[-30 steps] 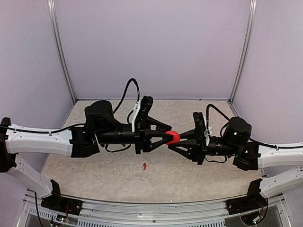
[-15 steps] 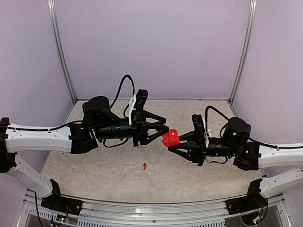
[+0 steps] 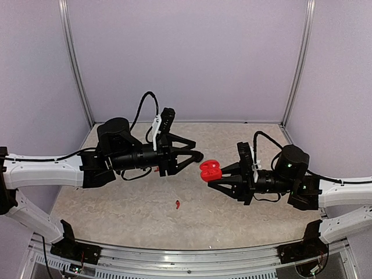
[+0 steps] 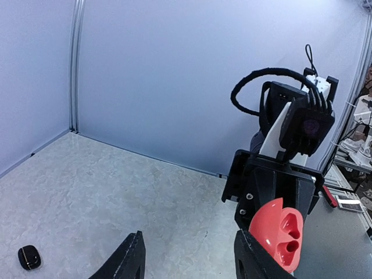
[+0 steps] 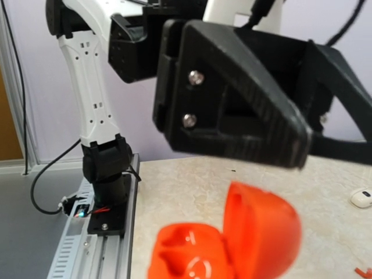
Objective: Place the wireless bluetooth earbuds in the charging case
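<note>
Top view: two arms reaching toward each other above a pale speckled counter [image 3: 116,203], hands raised off it and close together, not touching. Right hand [image 3: 216,174] clamped on a red charging case [image 3: 209,170], lid swung open, two hollows visible inside from the left wrist camera. Left hand [image 3: 197,158] parted to a moderate gap, nothing between the fingers, tips pointed at the case from just beside it. One red earbud [image 3: 176,204] lying alone on the counter, nearer the arm bases than the hands, well apart from the case. In the left wrist view, a small black case [image 4: 28,257] lying flat at the lower left of the counter. From the right wrist camera, the black body of the left hand filling the upper picture just beyond the open lid and blocking mostly the background. To the right on the counter, a small white rounded object [image 5: 363,197], kind unclear. Plain lilac walls [image 3: 186,58] on three sides.
</note>
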Controlling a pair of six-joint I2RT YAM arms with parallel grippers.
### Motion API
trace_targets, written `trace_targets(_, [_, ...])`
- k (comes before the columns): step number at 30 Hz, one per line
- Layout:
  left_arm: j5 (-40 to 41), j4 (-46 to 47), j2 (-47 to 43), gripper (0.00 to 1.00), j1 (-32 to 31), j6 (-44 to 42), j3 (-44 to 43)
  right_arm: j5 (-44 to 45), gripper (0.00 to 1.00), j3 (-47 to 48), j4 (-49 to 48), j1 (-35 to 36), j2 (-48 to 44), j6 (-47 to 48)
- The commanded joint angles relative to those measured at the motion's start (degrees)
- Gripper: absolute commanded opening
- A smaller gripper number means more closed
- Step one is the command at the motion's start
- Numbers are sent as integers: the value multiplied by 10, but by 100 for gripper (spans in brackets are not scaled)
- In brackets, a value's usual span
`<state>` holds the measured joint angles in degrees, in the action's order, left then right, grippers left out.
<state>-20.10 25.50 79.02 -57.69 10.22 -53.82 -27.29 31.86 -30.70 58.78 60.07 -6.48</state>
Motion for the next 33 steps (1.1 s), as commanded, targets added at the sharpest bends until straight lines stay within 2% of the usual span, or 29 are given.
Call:
trace_targets(1, [50,-45,-38,54,32,25,37,20,1,-15,-2,3,-26,0])
trace_targets(10, [182,-204,-55,52,107,81,98,45,2,-33,24,1,-49,-2])
trace_targets(15, [158,-244,-24,49,87,78,112,57,2,-39,40,0,-56,-6])
trace_targets(21, [121,-283,57,46,48,63,81,64,2,-52,43,-2,-63,-14])
trace_targets(26, [113,-298,128,40,46,52,43,63,2,-57,44,-4,-66,-17])
trace_targets(33, [103,-313,184,35,54,35,3,66,2,-63,48,-6,-76,-19])
